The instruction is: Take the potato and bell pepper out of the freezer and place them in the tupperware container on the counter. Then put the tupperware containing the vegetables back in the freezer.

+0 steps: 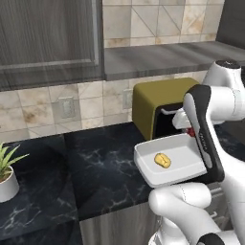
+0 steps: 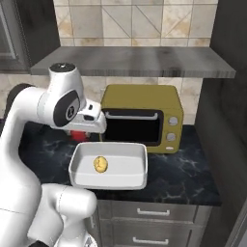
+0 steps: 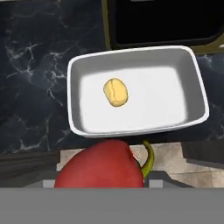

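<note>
My gripper [image 2: 81, 131] is shut on the red bell pepper [image 3: 99, 165], which it holds above the counter's front edge, just short of the tupperware container's near left side. The pepper's green stem curls to the right in the hand view. A sliver of the pepper [image 1: 190, 131] shows behind my forearm in the left base view. The white tupperware container [image 3: 131, 129] sits on the black marble counter [image 1: 95, 162] in front of the oven. The yellow potato [image 3: 116, 92] lies inside it, left of centre. The freezer is out of view.
An olive oven [image 2: 144, 111] with a dark door stands right behind the container. A potted plant [image 1: 7, 184] stands at the counter's far left. A grey shelf [image 2: 135, 62] hangs over the oven. A tall dark panel [image 2: 226, 120] bounds the counter on the right, and drawers [image 2: 149, 212] sit below.
</note>
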